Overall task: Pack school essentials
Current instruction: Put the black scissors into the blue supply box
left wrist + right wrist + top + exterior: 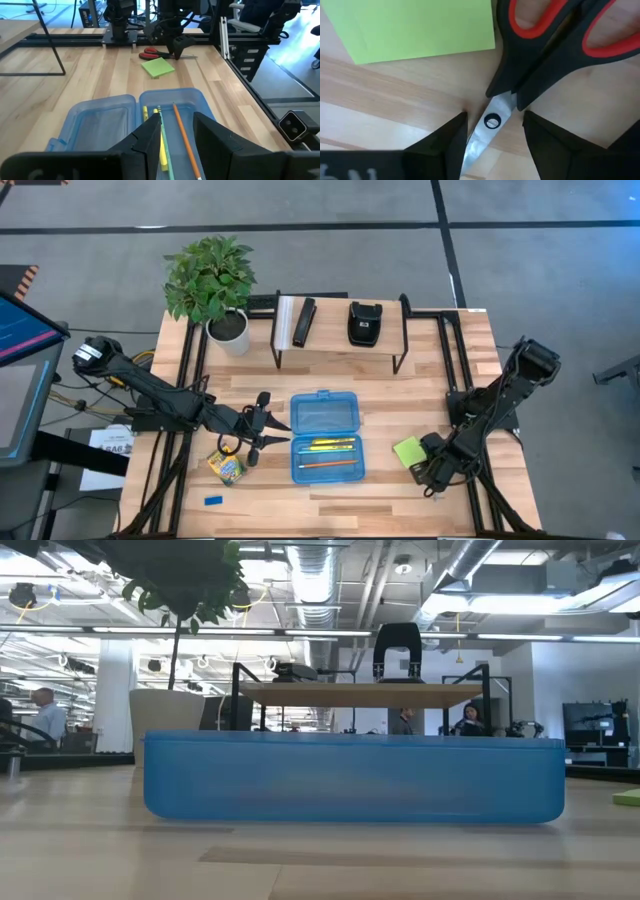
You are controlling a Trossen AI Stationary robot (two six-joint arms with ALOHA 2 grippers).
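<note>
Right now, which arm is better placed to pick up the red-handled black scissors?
Right. The right gripper is open, its fingers straddling the red-handled black scissors at the pivot, beside the lime-green sticky-note pad. The left gripper is at the open blue plastic pencil case.

Count on the table: one open blue plastic case point(324, 436), holding two yellow pencils point(331, 445), one orange pencil point(185, 137) and one thin teal pen point(165, 152). One lime-green sticky-note pad point(407, 450). One pair of scissors point(540, 47) with red-and-black handles. One crayon box point(226, 467). One small blue eraser point(212, 501). One potted plant point(212, 285). One raised wooden shelf point(340, 340), carrying one white bar-shaped object point(284, 322), one black bar-shaped object point(303, 322) and one black hole punch. Two robot arms, one gripper each: left gripper point(268, 430), right gripper point(424, 470). At least three persons are visible in the room beyond the table.
</note>
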